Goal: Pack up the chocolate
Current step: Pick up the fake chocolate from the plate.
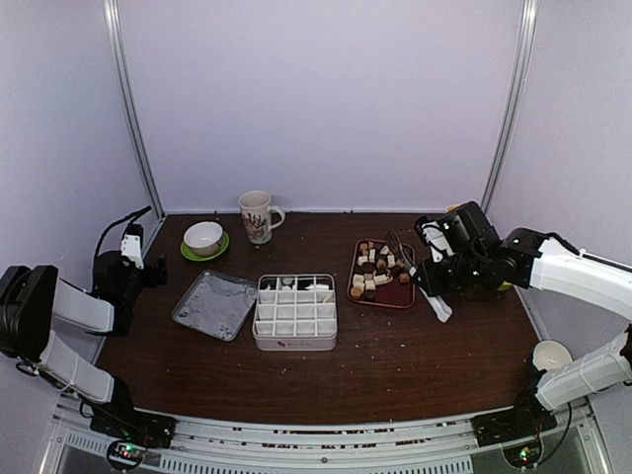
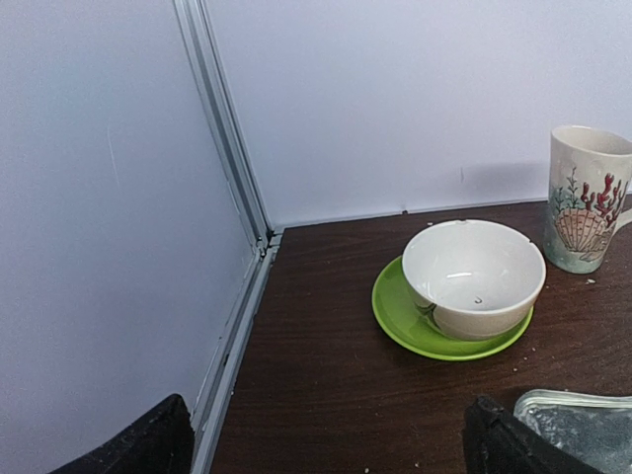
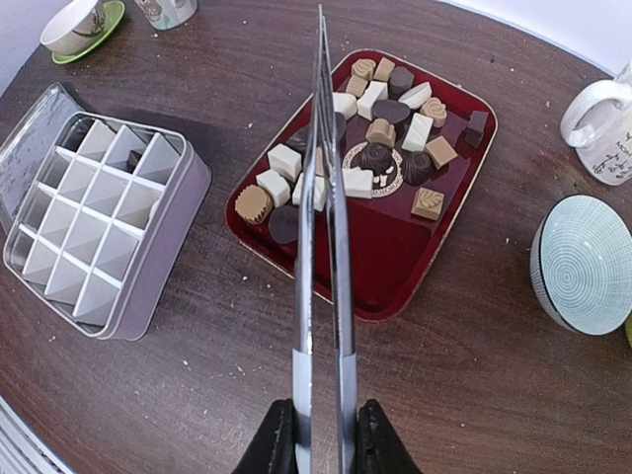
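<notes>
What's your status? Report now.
Left tool open beside bowl. Right tool shut on tongs, held above chocolate on red tray. Nothing between tray and divided box.

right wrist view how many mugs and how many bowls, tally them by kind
mugs: 2 (patterned mug, cut off by the top edge; white mug)
bowls: 2 (white bowl on a green saucer; blue-ringed bowl)
total: 4
</notes>
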{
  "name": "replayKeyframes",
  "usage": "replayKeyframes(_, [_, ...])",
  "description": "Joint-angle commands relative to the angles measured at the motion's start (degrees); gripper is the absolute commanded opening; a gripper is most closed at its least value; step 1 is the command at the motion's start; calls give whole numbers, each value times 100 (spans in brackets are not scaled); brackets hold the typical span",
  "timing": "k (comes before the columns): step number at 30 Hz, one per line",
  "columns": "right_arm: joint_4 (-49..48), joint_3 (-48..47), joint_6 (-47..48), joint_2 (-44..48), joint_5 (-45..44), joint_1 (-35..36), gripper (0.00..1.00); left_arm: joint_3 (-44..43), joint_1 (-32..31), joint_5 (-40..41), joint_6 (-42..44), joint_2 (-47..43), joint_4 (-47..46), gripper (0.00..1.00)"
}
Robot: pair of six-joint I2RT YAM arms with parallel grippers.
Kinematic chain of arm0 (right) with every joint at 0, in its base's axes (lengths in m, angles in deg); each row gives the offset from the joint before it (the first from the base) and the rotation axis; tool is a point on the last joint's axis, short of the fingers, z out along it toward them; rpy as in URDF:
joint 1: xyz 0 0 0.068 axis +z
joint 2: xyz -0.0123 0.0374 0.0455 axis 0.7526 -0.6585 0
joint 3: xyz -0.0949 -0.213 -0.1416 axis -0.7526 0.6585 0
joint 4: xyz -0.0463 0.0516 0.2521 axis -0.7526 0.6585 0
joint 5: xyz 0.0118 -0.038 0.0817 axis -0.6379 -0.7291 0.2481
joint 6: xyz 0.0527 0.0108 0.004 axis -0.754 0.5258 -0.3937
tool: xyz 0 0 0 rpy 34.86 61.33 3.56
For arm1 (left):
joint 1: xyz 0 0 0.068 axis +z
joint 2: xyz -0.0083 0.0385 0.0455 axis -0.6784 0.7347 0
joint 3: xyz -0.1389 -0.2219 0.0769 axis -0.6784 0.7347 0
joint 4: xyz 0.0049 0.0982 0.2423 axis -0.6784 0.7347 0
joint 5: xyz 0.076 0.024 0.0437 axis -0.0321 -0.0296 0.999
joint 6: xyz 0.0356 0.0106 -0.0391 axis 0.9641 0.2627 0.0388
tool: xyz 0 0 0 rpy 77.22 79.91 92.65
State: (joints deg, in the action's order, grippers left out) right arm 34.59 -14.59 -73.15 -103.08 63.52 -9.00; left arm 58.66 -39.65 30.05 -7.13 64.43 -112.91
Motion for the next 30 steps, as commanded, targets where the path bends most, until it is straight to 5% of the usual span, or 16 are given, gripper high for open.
replayKeyframes(1, [394, -190, 64, 82, 101, -26, 21, -116, 42, -38, 11, 29, -148, 98])
replayKeyframes(30, [550, -659, -134, -1469, 259, -136, 36, -116, 37, -32, 11, 28, -152, 98])
